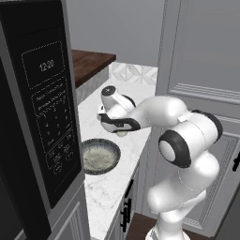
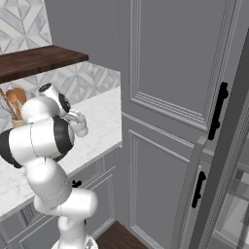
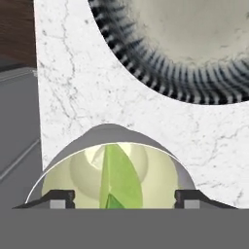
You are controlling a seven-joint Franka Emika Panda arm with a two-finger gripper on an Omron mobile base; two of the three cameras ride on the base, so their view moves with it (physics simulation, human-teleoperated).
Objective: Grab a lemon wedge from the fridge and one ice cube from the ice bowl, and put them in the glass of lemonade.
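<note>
Over the glass of lemonade [image 3: 112, 168] near the worktop's [image 3: 73, 87] front edge, my claw [image 3: 118, 194] is spread, lemon wedge [image 3: 119, 180] dropped in; next I reach to the ice bowl [image 1: 98, 156].

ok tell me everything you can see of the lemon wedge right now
The lemon wedge is a small yellow-green sliver with a narrow tip, standing roughly on end inside the glass of lemonade, surrounded by the pale yellow drink. It looks smooth and slightly translucent, with a darker green patch low down. Its lower end is hidden behind the grey band of the hand. The hand sits just above the glass, open, its fingertips either side and not touching the wedge.
</note>
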